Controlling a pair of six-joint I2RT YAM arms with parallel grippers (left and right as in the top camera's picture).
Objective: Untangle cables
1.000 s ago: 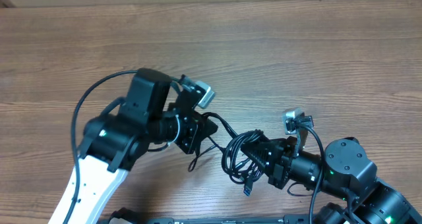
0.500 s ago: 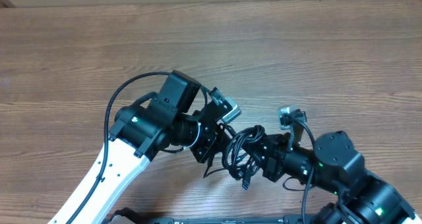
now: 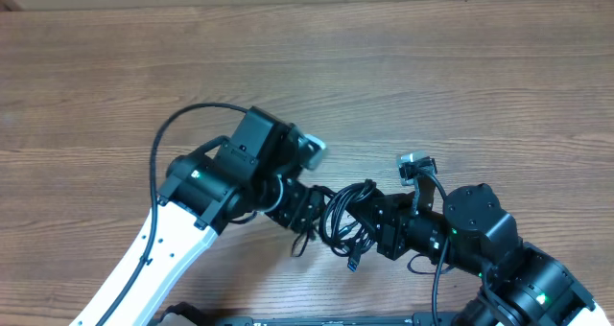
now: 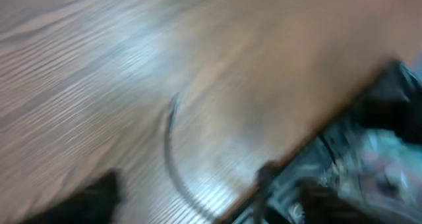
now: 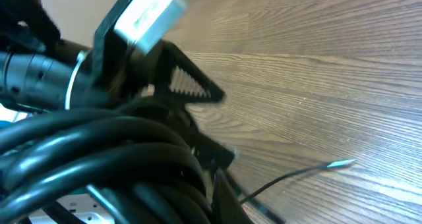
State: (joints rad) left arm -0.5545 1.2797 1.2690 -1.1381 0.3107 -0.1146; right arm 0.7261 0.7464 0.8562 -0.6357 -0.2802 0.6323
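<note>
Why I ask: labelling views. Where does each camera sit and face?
Overhead: above the table, looking down; left arm, right arm, cable bundle between them.
Left wrist: on the left arm, blurred, facing the table and a thin loose cable.
Right wrist: on the right arm, facing across the bundle at the left fingers.
Shared: overhead and right wrist both show the bundle.

Two arms (image 3: pixel 206 187), one cable bundle (image 3: pixel 345 225), one table (image 3: pixel 432 67)

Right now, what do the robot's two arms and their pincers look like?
The left arm is black at the joints with a white lower section and a looping black cable. The right arm is all black. Both show small green lights and carry a grey wrist camera. The left pincer has black, saw-toothed fingers.
</note>
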